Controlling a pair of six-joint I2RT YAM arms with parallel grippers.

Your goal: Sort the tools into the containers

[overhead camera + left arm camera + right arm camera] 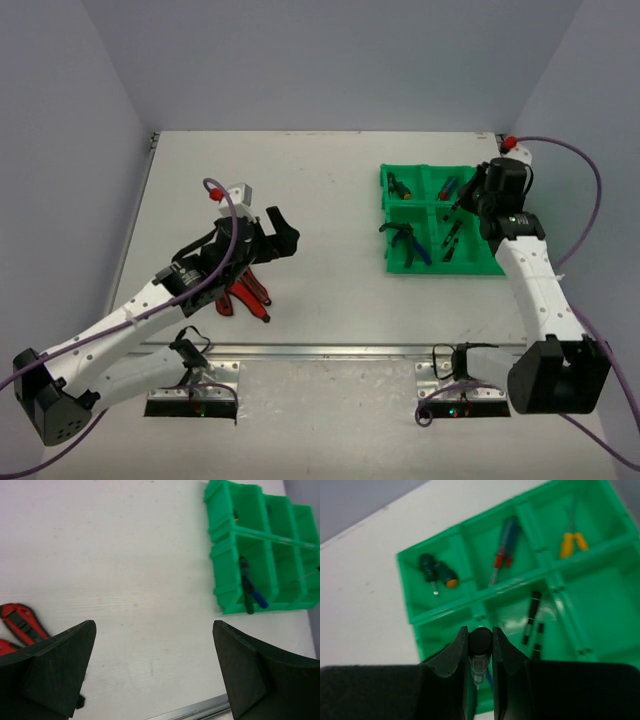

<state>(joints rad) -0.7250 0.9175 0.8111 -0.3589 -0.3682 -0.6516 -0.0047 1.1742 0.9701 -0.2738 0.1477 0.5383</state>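
One thin black-handled screwdriver (pixel 480 639), likely light, stiff and slippery, is pinched at its round handle by the right gripper (pixel 480 631), lower centre above the green tray (pixel 406 590). The left gripper (pixel 154 626) gapes empty near the red-handled cutters (pixel 22 622).

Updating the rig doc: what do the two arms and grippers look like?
The left arm and right arm have white links with black joints and bases. A purple cable loops along each, ending in a red fitting. The left gripper and right gripper are black, with wedge-shaped fingers.
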